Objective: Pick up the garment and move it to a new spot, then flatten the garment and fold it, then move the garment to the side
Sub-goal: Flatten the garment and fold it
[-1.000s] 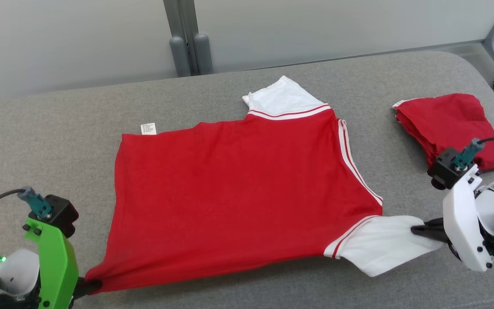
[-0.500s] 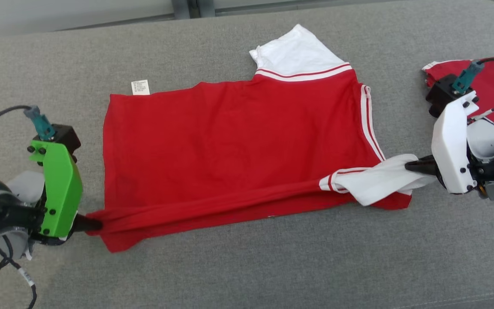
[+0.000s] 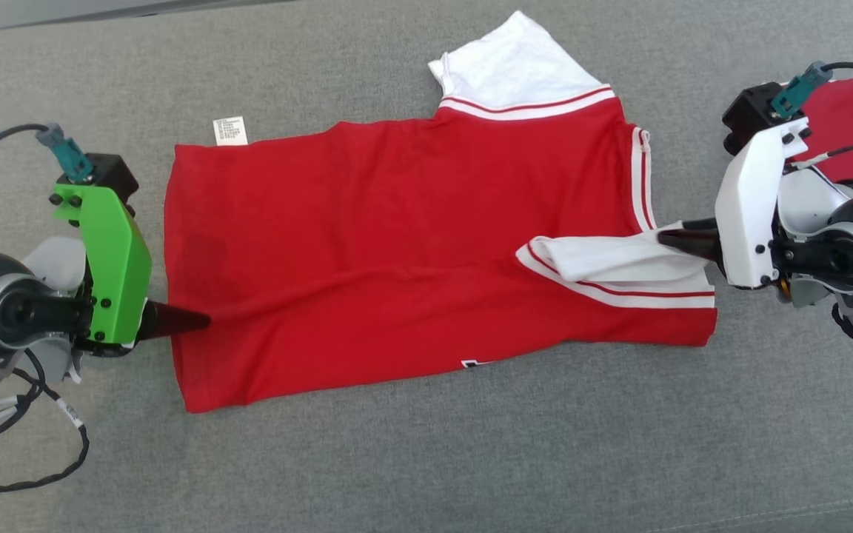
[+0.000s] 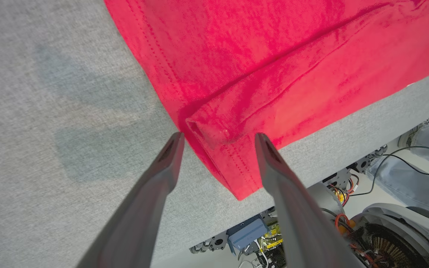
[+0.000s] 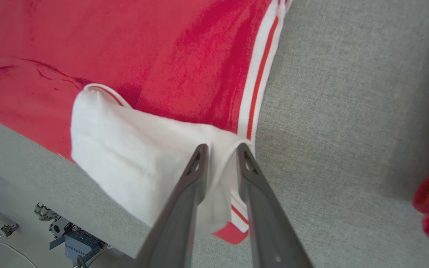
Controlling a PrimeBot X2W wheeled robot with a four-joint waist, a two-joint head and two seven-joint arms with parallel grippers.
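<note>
The red T-shirt (image 3: 397, 222) lay flat on the grey padded table (image 3: 397, 474), its long axis running left to right: hem towards the robot's left, shoulders towards its right. Its near edge lay folded over the body.

At the hem end, the left gripper (image 4: 218, 137) had its fingers spread, with the doubled hem corner lying loose between them. At the shoulder end, the right gripper (image 5: 222, 149) had its fingers partly open, letting go of the near white sleeve (image 3: 604, 259), which was laid across the red.

Further off lay the far white sleeve (image 3: 515, 66) and a white label (image 3: 229, 130). That unfolded far edge lay beyond both grippers, each nearest its own end. A second red garment (image 3: 852, 111) sat behind the right arm.
</note>
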